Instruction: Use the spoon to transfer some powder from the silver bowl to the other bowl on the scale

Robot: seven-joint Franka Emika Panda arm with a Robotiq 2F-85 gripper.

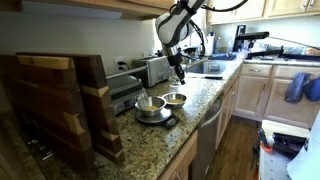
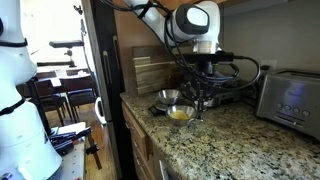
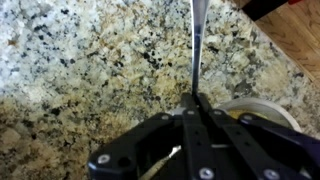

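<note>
My gripper [image 1: 180,68] hangs above the granite counter, shut on a thin metal spoon [image 3: 197,40] that points down toward the stone. The smaller silver bowl [image 1: 176,99] with a yellow-brown inside sits just below and beside the spoon; yellowish powder [image 2: 181,115] shows in it. The larger, paler bowl [image 1: 149,104] stands next to it on the flat black scale [image 1: 158,121]. In an exterior view the larger bowl [image 2: 167,97] is behind the smaller one, left of the gripper [image 2: 200,92]. In the wrist view the jaws [image 3: 197,100] clamp the handle, and a pale bowl rim [image 3: 262,108] shows at the right.
A wooden cutting board [image 1: 60,105] stands at the near end of the counter. A toaster [image 1: 154,69] stands behind the bowls and also shows in an exterior view [image 2: 290,95]. A sink [image 1: 208,68] lies further along. The counter edge [image 1: 200,115] drops to the cabinets.
</note>
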